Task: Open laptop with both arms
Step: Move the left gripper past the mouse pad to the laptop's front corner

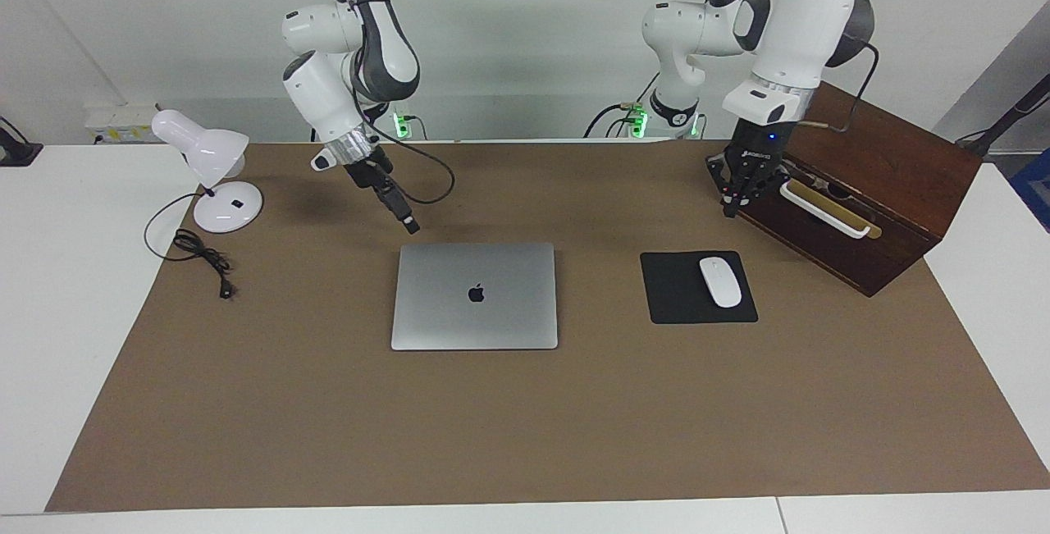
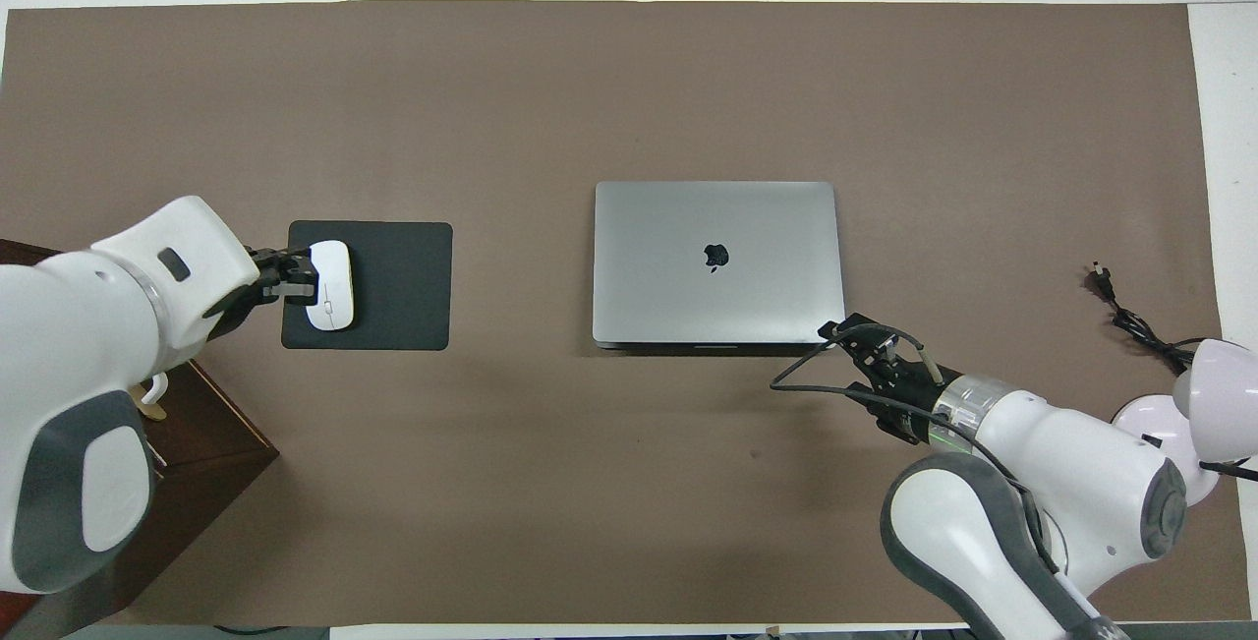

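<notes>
The silver-grey laptop (image 1: pixel 474 296) (image 2: pixel 717 261) lies shut and flat in the middle of the brown mat, apple logo up. My right gripper (image 1: pixel 410 225) (image 2: pixel 835 330) is tilted down with its fingers wide apart. It hangs just off the laptop's corner that is nearest the robots at the right arm's end, and touches nothing. My left gripper (image 1: pixel 731 207) (image 2: pixel 295 281) points down in the air beside the wooden box. It holds nothing, and from overhead it overlaps the mouse pad's edge.
A black mouse pad (image 1: pixel 681 304) (image 2: pixel 393 286) with a white mouse (image 1: pixel 719 281) (image 2: pixel 329 284) lies beside the laptop toward the left arm's end. A dark wooden box (image 1: pixel 869 189) with a white handle stands there too. A white desk lamp (image 1: pixel 215 165) and its black cord (image 1: pixel 201 255) are at the right arm's end.
</notes>
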You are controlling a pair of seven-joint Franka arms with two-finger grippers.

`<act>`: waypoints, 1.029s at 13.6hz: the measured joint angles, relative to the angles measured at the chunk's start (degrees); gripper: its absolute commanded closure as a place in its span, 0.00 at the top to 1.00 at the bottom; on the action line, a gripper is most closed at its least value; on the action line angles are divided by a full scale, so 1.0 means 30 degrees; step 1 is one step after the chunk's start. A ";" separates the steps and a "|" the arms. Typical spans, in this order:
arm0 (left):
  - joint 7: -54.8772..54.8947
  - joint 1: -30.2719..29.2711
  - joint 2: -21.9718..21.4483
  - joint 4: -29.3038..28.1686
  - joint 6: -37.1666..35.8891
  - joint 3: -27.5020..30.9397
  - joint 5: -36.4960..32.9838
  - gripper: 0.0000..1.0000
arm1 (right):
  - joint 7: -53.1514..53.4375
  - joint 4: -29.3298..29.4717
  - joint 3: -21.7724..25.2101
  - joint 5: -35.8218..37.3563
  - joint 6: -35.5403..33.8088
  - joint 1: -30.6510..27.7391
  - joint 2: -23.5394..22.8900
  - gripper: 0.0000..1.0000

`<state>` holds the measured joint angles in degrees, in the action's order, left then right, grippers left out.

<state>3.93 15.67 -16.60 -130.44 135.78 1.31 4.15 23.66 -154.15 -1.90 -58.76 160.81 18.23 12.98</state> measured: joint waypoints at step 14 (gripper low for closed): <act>-0.0002 0.5317 0.0176 -0.7968 1.3733 -0.0004 0.0001 0.00 | -0.0248 0.1677 -0.0006 -0.0614 0.1269 0.1303 -0.2526 1.00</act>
<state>3.92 31.62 -16.08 -154.35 176.98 1.30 4.16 22.92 -149.12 -1.92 -60.61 164.61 22.14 5.40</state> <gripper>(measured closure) 0.991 0.000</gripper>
